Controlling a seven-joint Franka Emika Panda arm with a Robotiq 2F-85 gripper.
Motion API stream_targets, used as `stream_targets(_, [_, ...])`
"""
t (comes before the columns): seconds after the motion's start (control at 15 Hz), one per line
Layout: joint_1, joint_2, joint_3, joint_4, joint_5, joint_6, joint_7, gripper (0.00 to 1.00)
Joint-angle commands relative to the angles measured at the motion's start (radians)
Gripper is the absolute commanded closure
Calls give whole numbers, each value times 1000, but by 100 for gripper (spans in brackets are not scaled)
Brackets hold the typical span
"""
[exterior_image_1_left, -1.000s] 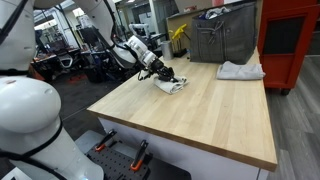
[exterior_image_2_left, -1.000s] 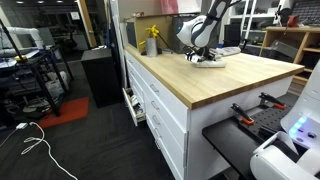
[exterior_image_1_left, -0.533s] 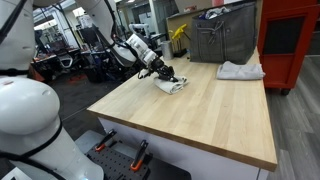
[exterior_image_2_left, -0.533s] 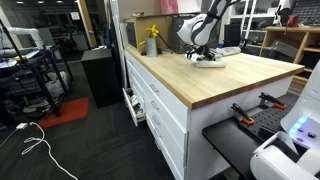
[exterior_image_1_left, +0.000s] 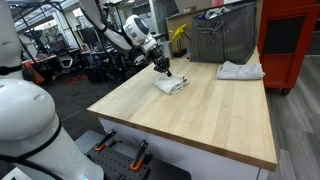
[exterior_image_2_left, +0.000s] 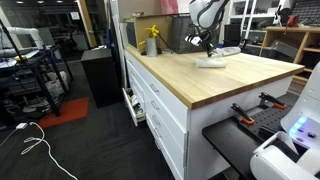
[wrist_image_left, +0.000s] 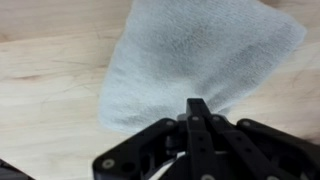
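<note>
A wooden table carries a folded white cloth near its far edge. Just above the cloth hovers the claw, jaws pressed fully together, gripping nothing.

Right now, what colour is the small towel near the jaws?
White terry towel; wrist view shows it best.
</note>
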Motion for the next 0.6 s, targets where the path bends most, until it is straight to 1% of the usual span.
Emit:
stream_targets(0.0, [-40, -159, 15, -143, 220, 106, -211, 100])
stream_targets(0.2, [-49, -226, 26, -212, 482, 128, -446, 100])
stream_targets(0.33, [-45, -256, 26, -245, 633, 95, -573, 100])
stream_targets(0.47, [-39, -266, 24, -269, 724, 68, -649, 100])
stream_targets(0.53, [-38, -272, 20, -281, 741, 58, -659, 100])
